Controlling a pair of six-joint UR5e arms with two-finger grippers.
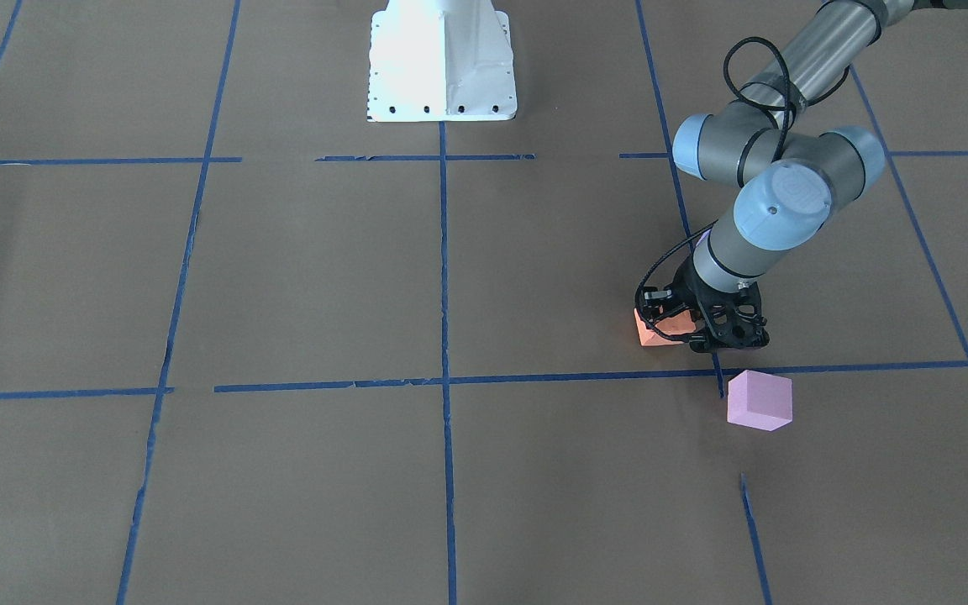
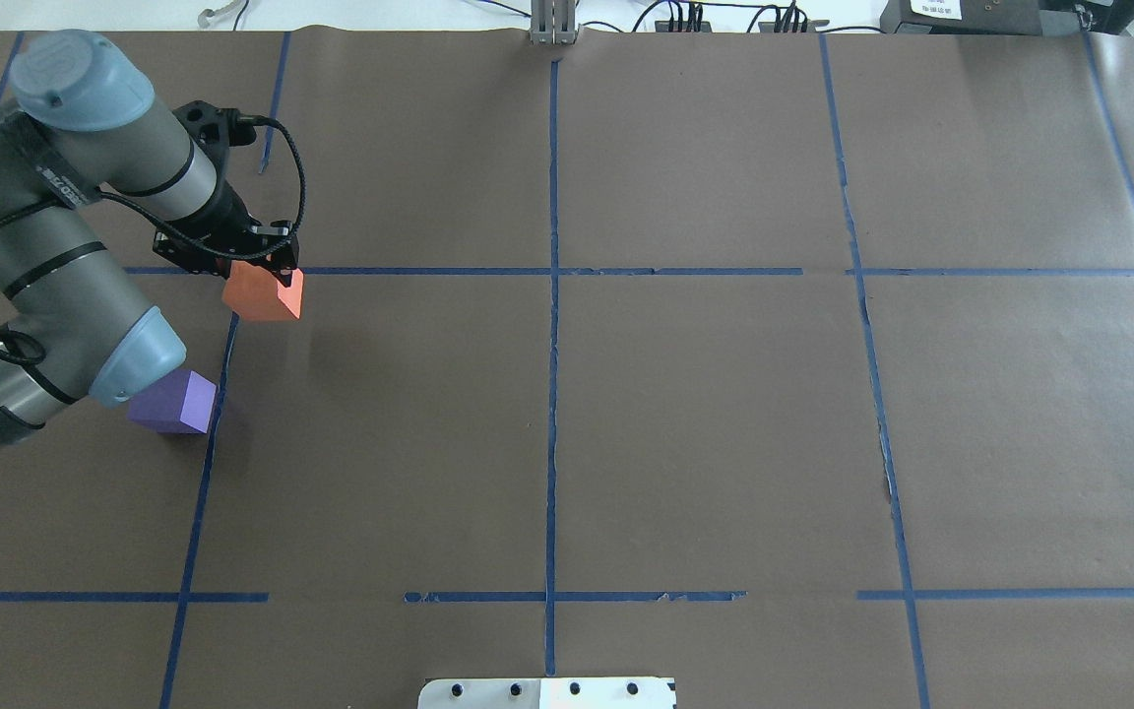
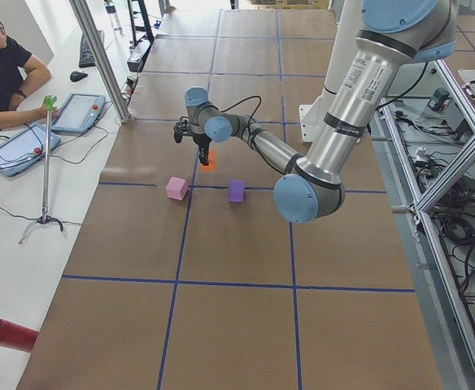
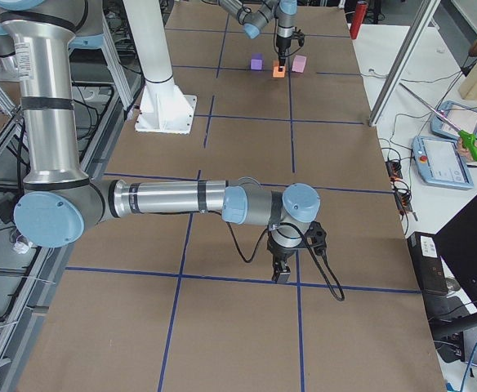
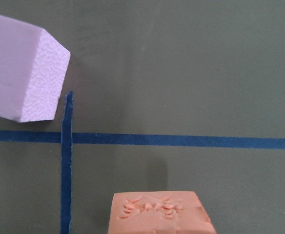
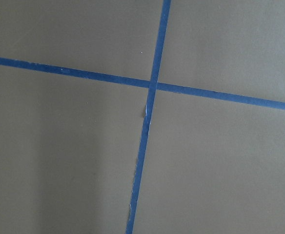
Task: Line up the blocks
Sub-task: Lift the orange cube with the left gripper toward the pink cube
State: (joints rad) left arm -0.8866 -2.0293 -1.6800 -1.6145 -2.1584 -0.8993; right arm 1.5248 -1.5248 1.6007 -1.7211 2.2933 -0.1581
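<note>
The left tool is clenched on the orange block, which hangs about level, well clear of the bench, in its left half. The pink block lies near it, across a tape line toward the operators' edge. The purple block sits toward the robot's edge, partly hidden under the left arm's elbow in the overhead view. In the left-end view pink and purple lie apart, with orange just beyond the gap.

The risks come mostly from the placing. If set down on a corner, the foam cube would likely tip or roll on release and end up off the line or turned against its neighbours. A tight squeeze could also make soft foam spring as the tool lets go. Pink is close enough that a descending finger might nudge it, and a low sweep of the elbow could drag purple.

The right tool hangs low near the bench's right end; I cannot tell whether it is clenched or released.
</note>
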